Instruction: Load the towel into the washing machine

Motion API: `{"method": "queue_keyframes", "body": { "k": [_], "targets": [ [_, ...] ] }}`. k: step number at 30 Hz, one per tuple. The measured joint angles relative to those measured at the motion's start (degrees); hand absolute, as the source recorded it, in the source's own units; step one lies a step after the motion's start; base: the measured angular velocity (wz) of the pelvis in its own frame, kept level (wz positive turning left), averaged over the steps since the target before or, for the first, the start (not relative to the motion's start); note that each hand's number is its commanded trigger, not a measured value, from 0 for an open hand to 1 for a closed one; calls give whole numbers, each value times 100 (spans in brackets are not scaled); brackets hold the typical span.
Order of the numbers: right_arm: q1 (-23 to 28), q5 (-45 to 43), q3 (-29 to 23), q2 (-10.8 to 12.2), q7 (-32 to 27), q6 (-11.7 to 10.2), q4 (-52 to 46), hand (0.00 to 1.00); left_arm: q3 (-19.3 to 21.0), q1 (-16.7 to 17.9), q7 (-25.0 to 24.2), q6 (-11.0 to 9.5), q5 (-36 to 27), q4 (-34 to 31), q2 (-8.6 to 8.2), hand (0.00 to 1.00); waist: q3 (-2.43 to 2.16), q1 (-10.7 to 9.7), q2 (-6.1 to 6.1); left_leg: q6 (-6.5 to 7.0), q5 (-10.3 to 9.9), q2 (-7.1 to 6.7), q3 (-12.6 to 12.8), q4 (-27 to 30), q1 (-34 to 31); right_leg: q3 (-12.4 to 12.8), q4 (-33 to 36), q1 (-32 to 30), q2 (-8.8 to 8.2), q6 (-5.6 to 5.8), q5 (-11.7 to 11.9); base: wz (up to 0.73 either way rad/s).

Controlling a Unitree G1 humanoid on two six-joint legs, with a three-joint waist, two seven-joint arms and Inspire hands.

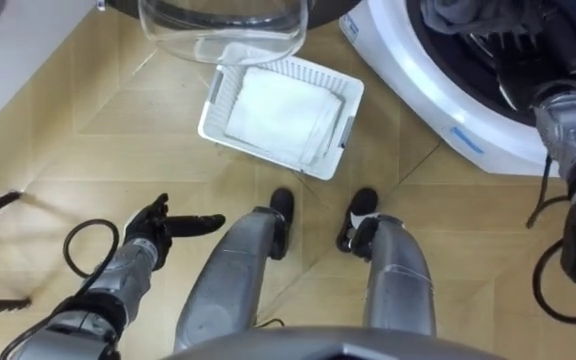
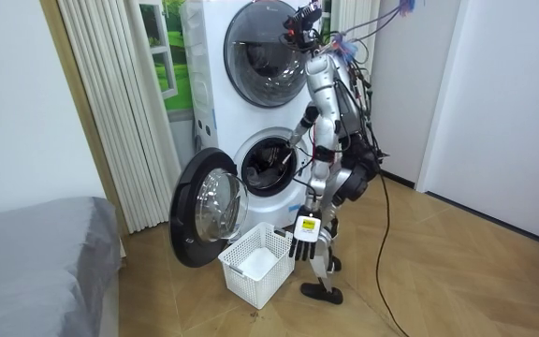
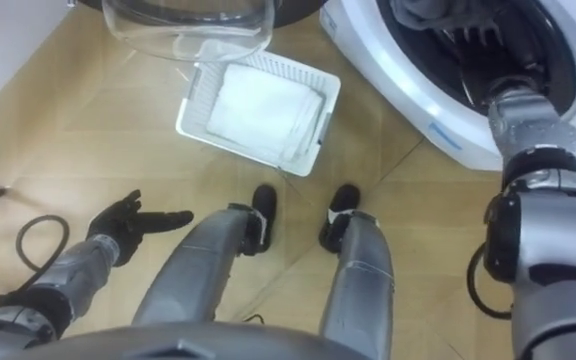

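A white folded towel lies in a white slatted basket on the floor just ahead of my feet. The washing machine's round opening is at the upper right, with some grey cloth at its top edge. My right hand is at the dark drum's opening, and its spread fingers are in view by the cloth. My left hand hangs low at the left, open and holding nothing, well short of the basket. In the room view I stand facing the lower machine.
The machine's glass door stands swung open just beyond the basket, towards my left. A second machine is stacked on top. A grey bed and a curtain are at the room view's left. The floor is wood.
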Motion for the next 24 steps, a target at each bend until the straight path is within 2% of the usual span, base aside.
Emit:
{"method": "queue_keyframes", "body": {
  "k": [2, 3, 5, 8, 9, 13, 15, 18, 20, 22, 24],
  "targets": [
    [331, 83, -17, 80, 9, -151, -1, 0, -1, 33, 1, 2, 7, 116, 5, 0, -10, -13, 18, -12, 15, 10, -42, -192, 255, -35, -198, 275, 56, 25, 16, 5],
    [522, 79, -79, 105, 53, -210, 20, 0, 0, 60, -8, 3, 11, 188, 3, 0, -32, -36, 54, -16, 18, 46, -52, -288, 370, -40, -365, 421, 128, 52, 47, -7],
    [787, 55, -171, 180, 193, -342, 187, 0, 93, 69, -11, 4, 21, 316, -3, 0, -36, -51, 70, -27, 24, 100, -61, -443, 594, -66, -604, 685, 217, 57, 117, -13],
    [1216, -187, -171, 415, 318, -372, 381, 0, 130, 74, -103, -2, 71, 523, 1, 0, -67, -113, 114, -34, 28, 112, -50, -720, 1024, -79, -860, 1077, 271, 73, 133, -9],
    [1411, -515, -170, 466, 309, -391, 415, 0, 153, 84, -143, -8, 132, 534, 1, 0, -118, -119, 158, -34, 28, 129, -46, -802, 1123, -94, -979, 1190, 301, 97, 149, -7],
    [1902, -1099, -119, 578, 285, -406, 666, 0, 480, 127, -238, -75, 179, 705, 9, 0, -149, -83, 174, -36, 29, 162, 65, -1089, 1540, -16, -1163, 1506, 366, 110, 163, -17],
    [2261, -1595, -11, 708, 151, -497, 662, 0, 615, 252, -226, -78, 181, 799, 17, 0, -177, -137, 179, -53, 29, 183, 82, -1262, 1819, -26, -1247, 1733, 404, 109, 163, -10],
    [2525, -2360, 96, 795, -49, -500, 666, 0, 712, 447, -230, -77, 312, 806, 8, 0, -211, -242, 178, -69, 31, 195, 74, -1402, 2099, -48, -1408, 2022, 443, 110, 163, 0],
    [2738, -2952, 184, 855, -141, -512, 666, 0, 762, 608, -231, -81, 371, 798, 7, 0, -253, -289, 169, -84, 38, 209, 67, -1584, 2367, -43, -1587, 2310, 495, 137, 179, 0],
    [2951, -3900, 351, 975, -209, -543, 656, 0, 898, 892, -220, -105, 596, 746, 5, 0, -330, -357, 117, -105, 50, 237, 71, -1785, 2710, -32, -1829, 2684, 567, 161, 205, -5],
    [3151, -4468, 532, 1059, -214, -556, 611, 0, 1020, 1065, -197, -128, 690, 731, 5, 0, -367, -378, 74, -127, 47, 269, 85, -1881, 2952, -44, -1980, 2925, 621, 160, 216, 0]
  ]
}}
